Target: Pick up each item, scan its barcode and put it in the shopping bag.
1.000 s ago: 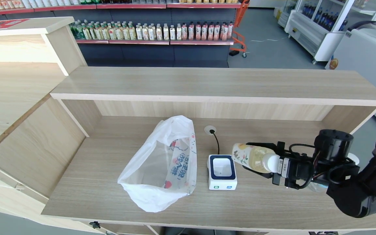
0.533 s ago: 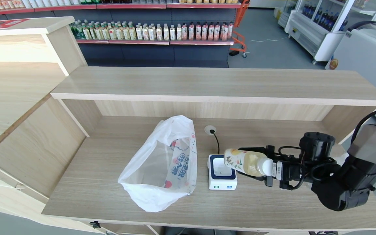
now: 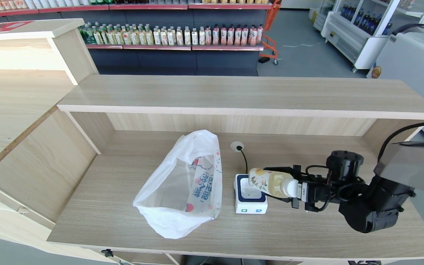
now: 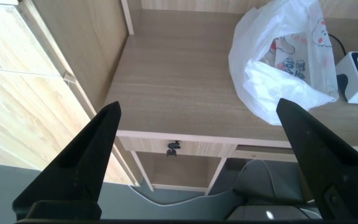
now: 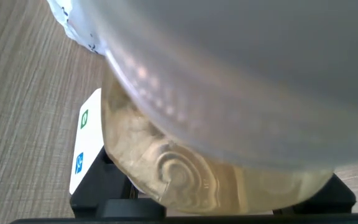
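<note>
Scan step: right hand [image 3: 273, 183] grips bottle [image 3: 267, 182] over scanner [image 3: 250, 207], mid-desk. Nxt: barcode must face window, then into bag [image 3: 175, 191].

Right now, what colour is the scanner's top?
The scanner top has a dark blue frame around a white window; clearest in the head view.

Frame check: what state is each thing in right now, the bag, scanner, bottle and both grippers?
bottle: held sideways, base end over the scanner.
right gripper: shut on the bottle.
left gripper: open, empty.
shopping bag: slumped on the counter, mouth open.
scanner: flat on the counter, cable attached.
</note>
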